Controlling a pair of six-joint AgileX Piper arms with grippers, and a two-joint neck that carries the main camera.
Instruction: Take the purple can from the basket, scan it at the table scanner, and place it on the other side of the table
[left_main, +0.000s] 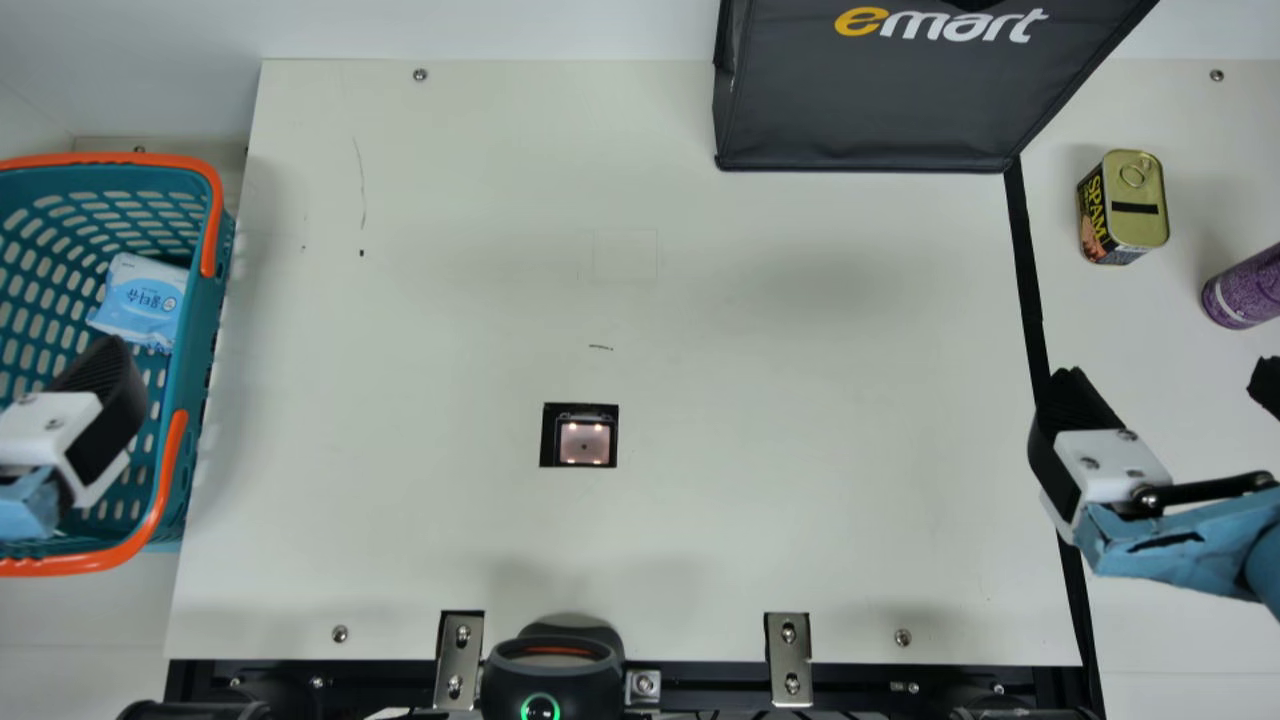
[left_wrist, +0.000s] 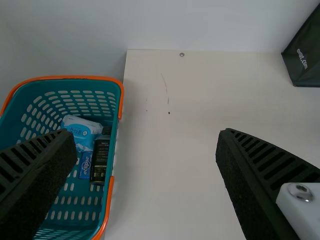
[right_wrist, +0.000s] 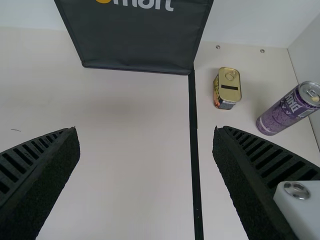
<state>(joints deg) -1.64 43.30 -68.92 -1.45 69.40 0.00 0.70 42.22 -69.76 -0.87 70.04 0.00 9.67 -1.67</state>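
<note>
Jaws on the right gripper (right_wrist: 145, 131) stand wide apart with nothing between them, above the worktop (left_main: 800, 400) near the black strip (right_wrist: 194, 120). Beyond that strip, the purple can (right_wrist: 282, 115) seems to stand upright on its base, untouched, with the squat meat tin (right_wrist: 227, 90) near it. The can is thus on the side away from the basket, and the placing looks done; whether it was scanned cannot be told from here.

Should it need taking up again, expect a tall, smooth metal cylinder: fairly heavy if full, stiff in that case, but thin-walled enough to dent under a hard squeeze. The slick paint could let it slide or turn. The best hold would be around the middle of the body, one ribbed pad on each side, level, clear of the lid and tab. A knock near the top could tip it.

Farther out, the dark bag (left_main: 860, 110) stands at the worktop's back edge, and the scanner (left_main: 584, 442) sits in the middle. The left gripper (left_wrist: 145, 132) is also spread wide and empty, by the basket (left_main: 203, 320), which holds a wipes packet (left_wrist: 82, 131), a dark bottle (left_wrist: 100, 160) and a blue box (left_wrist: 85, 165).
</note>
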